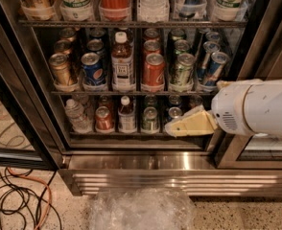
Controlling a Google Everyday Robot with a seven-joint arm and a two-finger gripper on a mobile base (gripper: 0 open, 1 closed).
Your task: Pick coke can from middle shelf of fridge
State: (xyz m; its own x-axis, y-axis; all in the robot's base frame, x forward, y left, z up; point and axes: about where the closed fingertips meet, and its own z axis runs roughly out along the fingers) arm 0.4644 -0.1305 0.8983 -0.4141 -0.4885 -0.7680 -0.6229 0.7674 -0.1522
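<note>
Low down, reaches in from the right with a thick white arm (261,107) and holds the cream-coloured gripper (172,127) in front of the bottom rack (131,134), tip pointing left, close by a silver-topped can (174,112) there. Has its fingers spread. Sits well below the coke can (154,71) and apart from it. Finds that can upright at the front of its lane on the middle shelf (131,93) of the fridge (41,104), silver top up, with more red cans lined up behind. Has a white-capped tea bottle (123,61) just beside it to the left of the view and a green can (183,70) just beside it to the right; further left, a blue Pepsi can (92,69) and a gold can (62,70). Shows drink cans (114,1) on the rack above. On the floor, cables (16,195) at left and crumpled clear plastic (141,210) before the ribbed steel base (179,163).
</note>
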